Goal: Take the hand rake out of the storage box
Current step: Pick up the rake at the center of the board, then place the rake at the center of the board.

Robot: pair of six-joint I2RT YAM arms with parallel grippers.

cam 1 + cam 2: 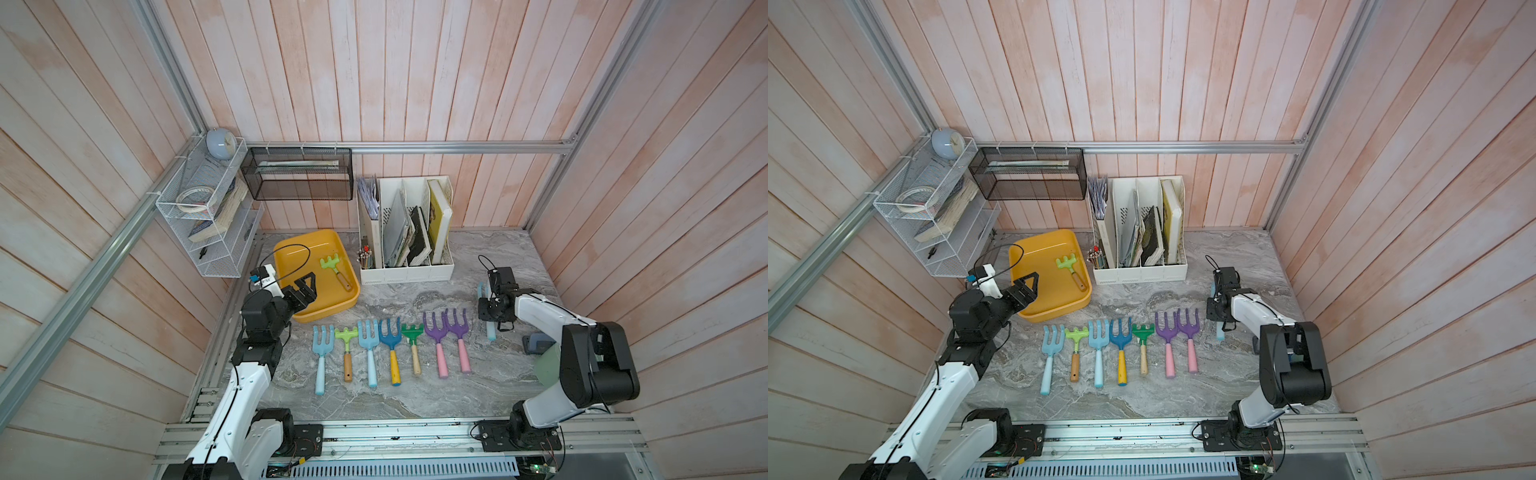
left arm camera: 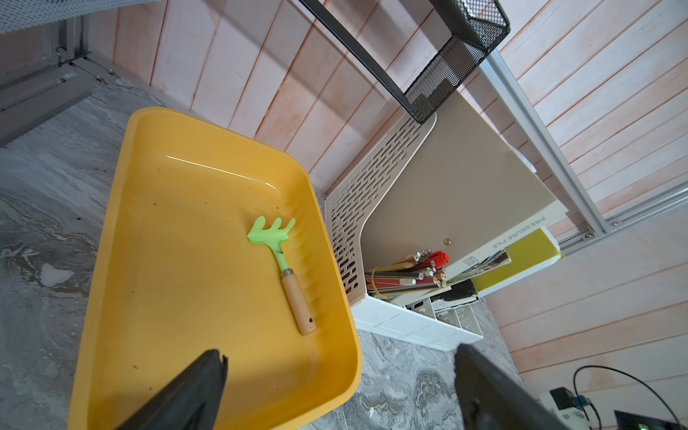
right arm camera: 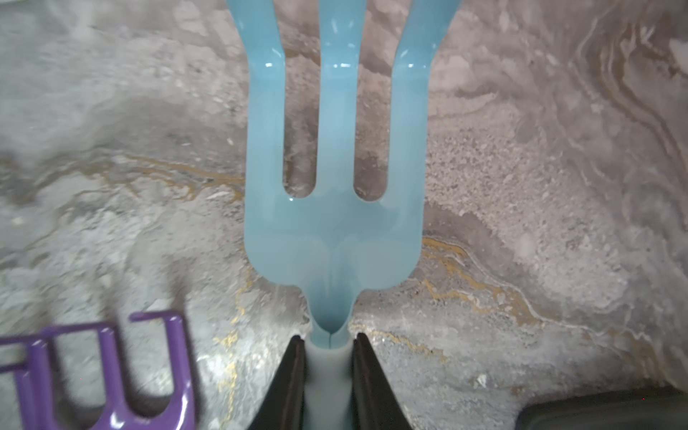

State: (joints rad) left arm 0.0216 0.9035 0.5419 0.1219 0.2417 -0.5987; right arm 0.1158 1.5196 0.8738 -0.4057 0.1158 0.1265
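Hand rake (image 2: 286,277) (lime-green, wood handle) in yellow plastic tray (image 2: 167,242); left gripper (image 2: 337,353) wide at rim, reach handle nxt; right gripper (image 3: 327,338) pinches pale-blue fork (image 3: 333,238).

Pink plank walls (image 1: 415,75) with aluminium rails (image 1: 457,147), grey marble tabletop (image 1: 478,257), white wire shelf (image 1: 224,266) and black mesh basket (image 1: 299,187) hung in far corner.

The hand rake (image 1: 336,272), a light green toothed head on a short wooden handle, lay flat in the storage box (image 1: 328,311), close beside its right long wall, head pointing rearward. The box, a shallow yellow tray with rounded corners, sat level.
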